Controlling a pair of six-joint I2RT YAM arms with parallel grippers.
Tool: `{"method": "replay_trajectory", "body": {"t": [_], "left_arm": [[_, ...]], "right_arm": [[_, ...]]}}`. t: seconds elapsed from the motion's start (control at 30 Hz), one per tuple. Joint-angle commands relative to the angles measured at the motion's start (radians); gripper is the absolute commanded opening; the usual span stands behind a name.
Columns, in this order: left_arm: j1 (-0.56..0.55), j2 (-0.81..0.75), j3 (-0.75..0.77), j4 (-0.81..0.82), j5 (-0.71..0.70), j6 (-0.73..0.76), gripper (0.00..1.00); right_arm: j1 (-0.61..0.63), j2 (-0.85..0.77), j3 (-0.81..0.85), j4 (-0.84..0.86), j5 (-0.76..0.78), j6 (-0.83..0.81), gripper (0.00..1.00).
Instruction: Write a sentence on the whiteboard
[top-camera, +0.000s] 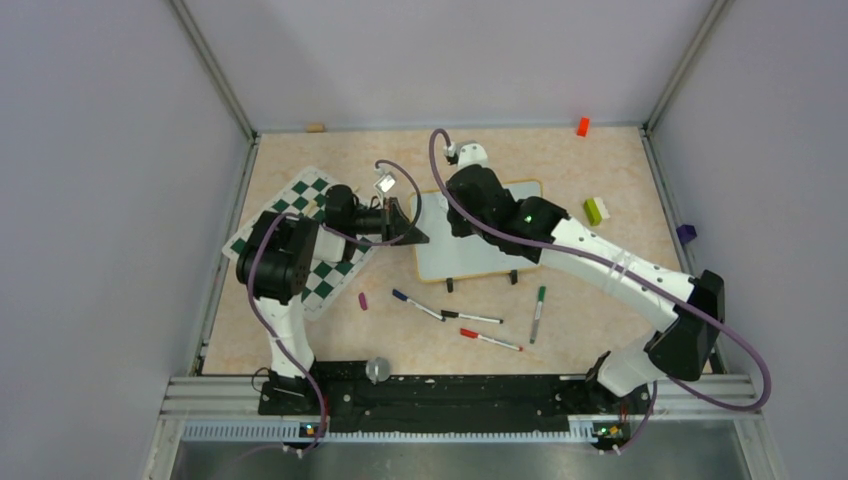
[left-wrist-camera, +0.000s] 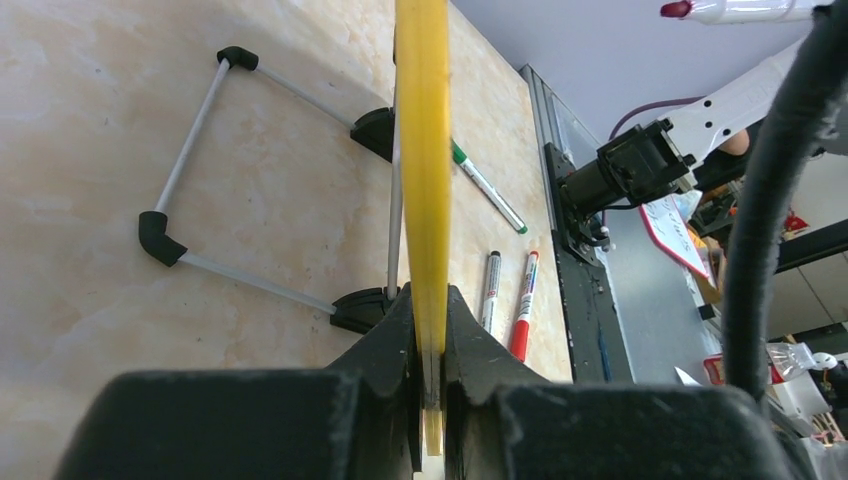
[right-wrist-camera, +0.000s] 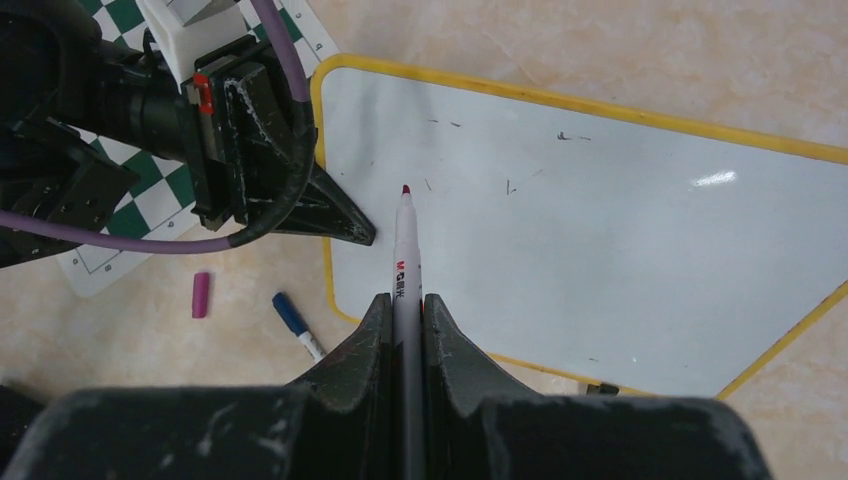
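1. Writing: the marker (right-wrist-camera: 405, 250) has a red printed logo on its white barrel that starts with "M". The rest is too small to read.
2. The whiteboard (top-camera: 470, 255) has a white face with a few faint dark flecks, none readable as words.
3. The whiteboard sits mid-table, with its two black clips on the near long edge.
4. The left tool (left-wrist-camera: 430, 310) is clamped tight on the whiteboard's yellow frame at its left short edge.
5. The right tool (right-wrist-camera: 405, 310) is closed on the marker. The dark tip points at the whiteboard near that left edge, and I cannot tell whether it touches.
6. A green-and-white chess mat (top-camera: 300, 190) lies left of the whiteboard.
7. Four loose pens lie on the table (top-camera: 600, 300) nearer than the whiteboard: blue (top-camera: 415, 305), black (top-camera: 470, 317), red (top-camera: 490, 340) and green (top-camera: 538, 313).
8. A small purple cap (top-camera: 362, 300) lies beside the blue pen.
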Motion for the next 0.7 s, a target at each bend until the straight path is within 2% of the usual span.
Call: {"method": "replay_trajectory", "body": {"t": [0.0,0.13,0.33,0.47,0.6,0.67], "left_arm": [[0.017,0.023,-0.003,0.265,0.034,-0.134,0.0],[0.02,0.041,0.0,0.32,0.038,-0.186,0.0],[0.005,0.019,0.016,0.17,0.034,-0.07,0.0],[-0.01,-0.045,0.022,-0.117,-0.011,0.159,0.0],[-0.068,-0.104,0.117,-0.661,-0.091,0.534,0.0],[-0.093,-0.096,0.153,-0.752,-0.101,0.599,0.0]], "right_arm": [[0.012,0.023,0.018,0.068,-0.001,-0.039,0.0],[0.012,0.049,0.036,0.07,-0.005,-0.048,0.0],[0.012,0.049,0.037,0.071,0.008,-0.057,0.0],[0.011,0.029,0.023,0.074,0.026,-0.056,0.0],[0.012,0.001,0.003,0.078,0.042,-0.055,0.0],[0.011,-0.018,-0.011,0.081,0.047,-0.053,0.0]]}}
